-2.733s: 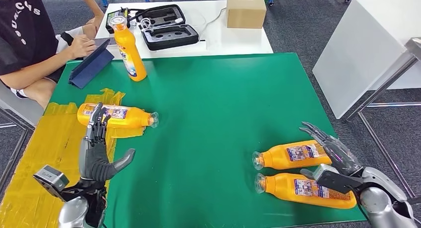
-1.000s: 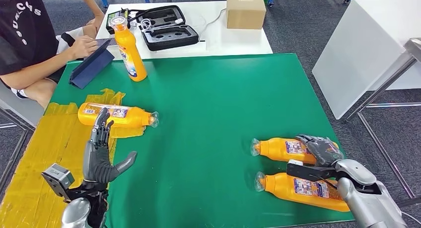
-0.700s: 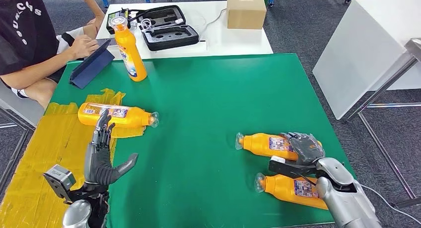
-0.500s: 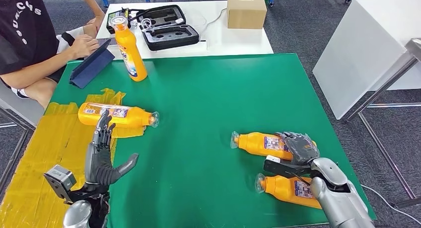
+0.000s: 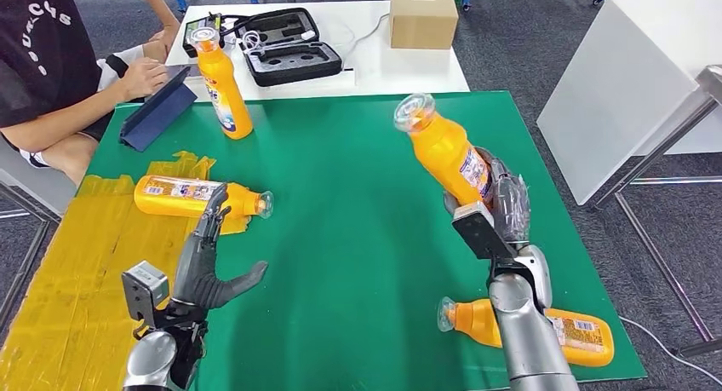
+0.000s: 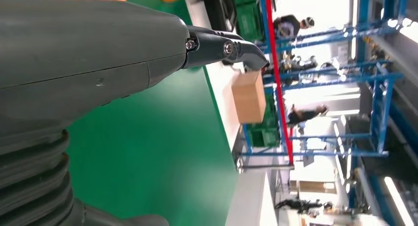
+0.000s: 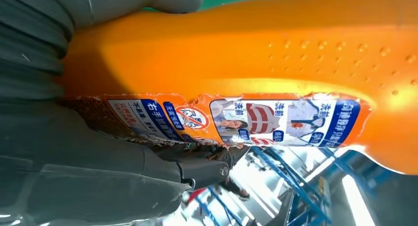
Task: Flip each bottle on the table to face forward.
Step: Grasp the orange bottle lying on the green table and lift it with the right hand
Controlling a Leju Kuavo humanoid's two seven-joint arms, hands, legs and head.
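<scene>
Wrapping round the lower body of an orange plastic bottle with a clear cap [image 5: 444, 149], the dark fingers [image 5: 508, 202] of the right hand [image 5: 496, 210] hold it clear of the green tabletop [image 5: 340, 169], right of centre in the head view, its cap tilted toward the upper left. In the right wrist view the label sits just beside the fingers. A second orange bottle [image 5: 572, 332] lies on its side at the lower right, partly behind the silver forearm. At the lower left the left hand [image 5: 203, 267] hovers with fingers spread wide, holding nothing, their tips over a third lying orange bottle [image 5: 180, 196] on yellow tape. A fourth orange bottle [image 5: 223, 89] stands upright at the upper left, near a seated person [image 5: 51, 71].
</scene>
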